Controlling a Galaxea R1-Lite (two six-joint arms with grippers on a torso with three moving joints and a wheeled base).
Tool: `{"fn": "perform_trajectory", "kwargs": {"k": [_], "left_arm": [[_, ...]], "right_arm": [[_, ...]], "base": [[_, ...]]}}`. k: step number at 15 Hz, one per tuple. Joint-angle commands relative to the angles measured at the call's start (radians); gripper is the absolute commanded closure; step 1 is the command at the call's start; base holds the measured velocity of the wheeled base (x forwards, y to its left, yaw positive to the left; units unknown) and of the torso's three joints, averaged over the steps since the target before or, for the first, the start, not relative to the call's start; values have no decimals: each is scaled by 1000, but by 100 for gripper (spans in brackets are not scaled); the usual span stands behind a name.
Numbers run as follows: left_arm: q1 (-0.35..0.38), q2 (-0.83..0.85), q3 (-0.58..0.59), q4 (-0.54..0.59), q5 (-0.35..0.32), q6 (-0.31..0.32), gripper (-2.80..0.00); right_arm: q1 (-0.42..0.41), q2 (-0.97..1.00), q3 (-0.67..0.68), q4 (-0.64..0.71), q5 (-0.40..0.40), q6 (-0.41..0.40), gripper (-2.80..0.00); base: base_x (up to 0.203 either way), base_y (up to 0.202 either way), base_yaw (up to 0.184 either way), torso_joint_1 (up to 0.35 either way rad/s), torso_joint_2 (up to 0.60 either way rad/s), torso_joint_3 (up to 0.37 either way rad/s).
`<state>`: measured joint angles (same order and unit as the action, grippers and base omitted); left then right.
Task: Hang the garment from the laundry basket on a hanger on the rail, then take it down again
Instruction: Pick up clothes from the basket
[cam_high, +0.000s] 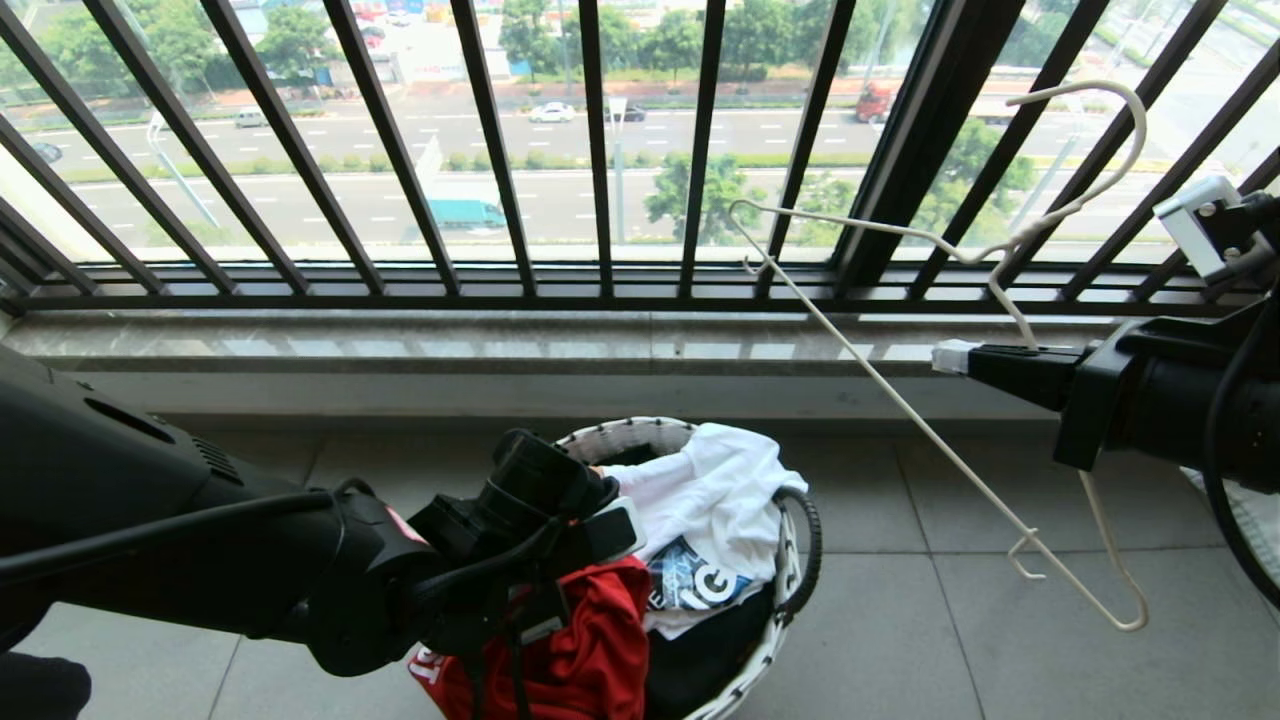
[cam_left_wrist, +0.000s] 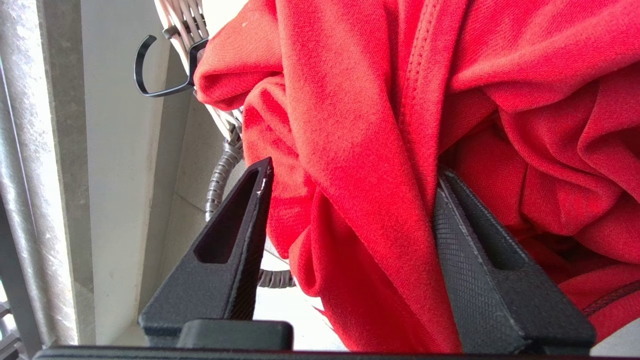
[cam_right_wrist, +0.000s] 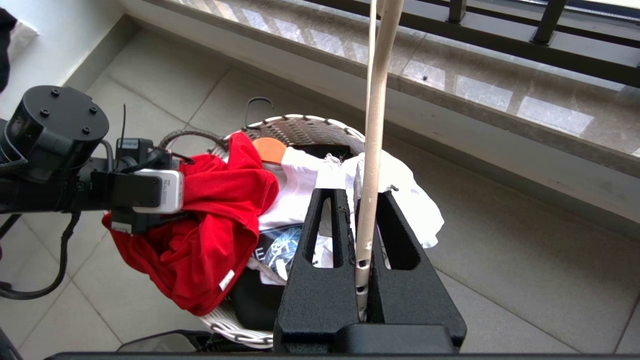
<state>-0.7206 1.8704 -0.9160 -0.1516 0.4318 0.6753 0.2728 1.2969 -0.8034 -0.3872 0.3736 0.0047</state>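
At the small round white-rimmed basket (cam_high: 790, 560), left gripper (cam_left_wrist: 350, 180) straddles a fold of the red cotton T-shirt (cam_high: 590, 650), jaws not clamped yet, w/ right gripper (cam_right_wrist: 361, 235) clenched on the cream wire hanger (cam_high: 900, 400), ready for dressing.

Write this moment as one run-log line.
left gripper: fingers astride red T-shirt at laundry basket | right gripper: shut on wire hanger
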Motion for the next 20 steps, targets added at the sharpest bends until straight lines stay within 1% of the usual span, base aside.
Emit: {"fn": "perform_trajectory", "kwargs": {"k": [1, 4, 6, 9, 11, 12, 15, 16, 19, 20], "left_arm": [[0, -13, 3, -1, 2, 3, 0], [1, -15, 7, -2, 6, -4, 0], [-2, -23, 2, -31, 8, -26, 0], [-5, -26, 18, -267, 6, -54, 0], [-9, -75, 38, -325, 3, -67, 0], [-12, -108, 45, -333, 2, -94, 0], [-15, -222, 55, -336, -5, -227, 0], [-14, -259, 64, -332, -9, -256, 0], [-15, -374, 94, -325, -79, -306, 0], [-24, -410, 90, -318, -102, -313, 0]], "right_arm": [[0, -1, 0, -3, 2, 0, 0], [2, -1, 0, -2, 2, 0, 0], [2, -1, 0, -4, 2, 0, 0], [2, 1, 0, -2, 2, 0, 0], [2, 4, -3, -2, 1, 0, 0], [0, 4, -3, -2, -1, 0, 0], [0, 7, -7, -2, -3, 1, 0], [0, 7, -7, -2, -4, 1, 0], [0, 9, -8, -2, -5, 1, 0], [0, 13, -11, -2, -5, 2, 0]], "base": [[0, 0, 0, 0, 0, 0], [0, 0, 0, 0, 0, 0], [0, 0, 0, 0, 0, 0], [0, 0, 0, 0, 0, 0], [0, 0, 0, 0, 0, 0], [0, 0, 0, 0, 0, 0], [0, 0, 0, 0, 0, 0], [0, 0, 0, 0, 0, 0], [0, 0, 0, 0, 0, 0], [0, 0, 0, 0, 0, 0]]}}
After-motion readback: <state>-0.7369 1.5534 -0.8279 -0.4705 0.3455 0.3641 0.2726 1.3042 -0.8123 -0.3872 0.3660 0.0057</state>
